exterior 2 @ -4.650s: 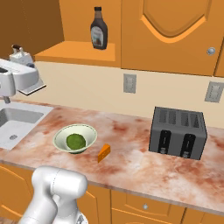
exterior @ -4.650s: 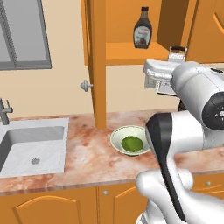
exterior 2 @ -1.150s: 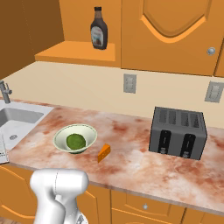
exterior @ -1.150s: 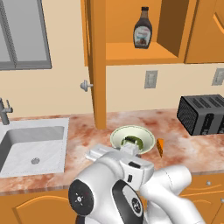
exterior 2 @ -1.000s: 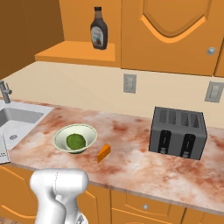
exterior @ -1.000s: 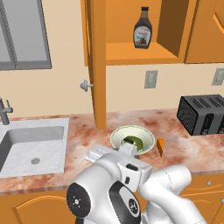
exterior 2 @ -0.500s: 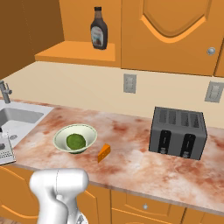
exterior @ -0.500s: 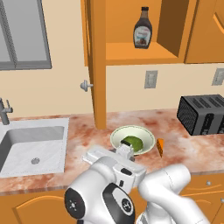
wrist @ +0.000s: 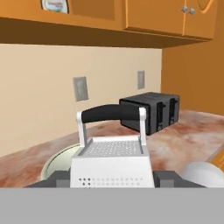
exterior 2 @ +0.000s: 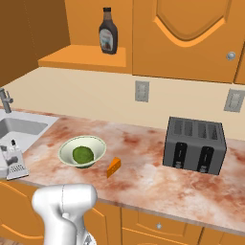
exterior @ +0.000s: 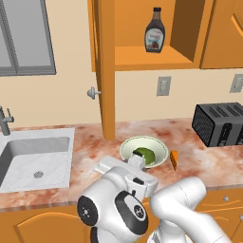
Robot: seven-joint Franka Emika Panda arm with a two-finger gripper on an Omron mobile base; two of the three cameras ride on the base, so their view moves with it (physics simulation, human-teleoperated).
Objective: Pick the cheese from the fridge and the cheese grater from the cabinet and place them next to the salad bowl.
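Note:
My gripper (wrist: 111,180) is shut on the cheese grater (wrist: 112,162), a silver box grater with a black handle, held upright. In the right base view the cheese grater (exterior 2: 16,162) hangs low over the counter's front edge, between the sink and the salad bowl (exterior 2: 82,151). The cream bowl (exterior: 144,152) holds a green leafy lump. The orange cheese (exterior 2: 113,167) wedge lies on the counter just right of the bowl, also cheese (exterior: 173,160). The cabinet (exterior: 142,57) stands open, its door (exterior: 105,66) swung out. The fridge is out of view.
A dark brown bottle (exterior: 154,37) stands on the cabinet shelf. A black toaster (exterior 2: 194,145) sits on the counter to the right. The steel sink (exterior: 34,159) with its tap (exterior: 4,121) lies to the left. My own white arm (exterior: 142,209) fills the foreground.
The gripper came down from the cabinet with the grater. Over the last second it has crept right along the counter's front edge toward the bowl. The grip is unchanged.

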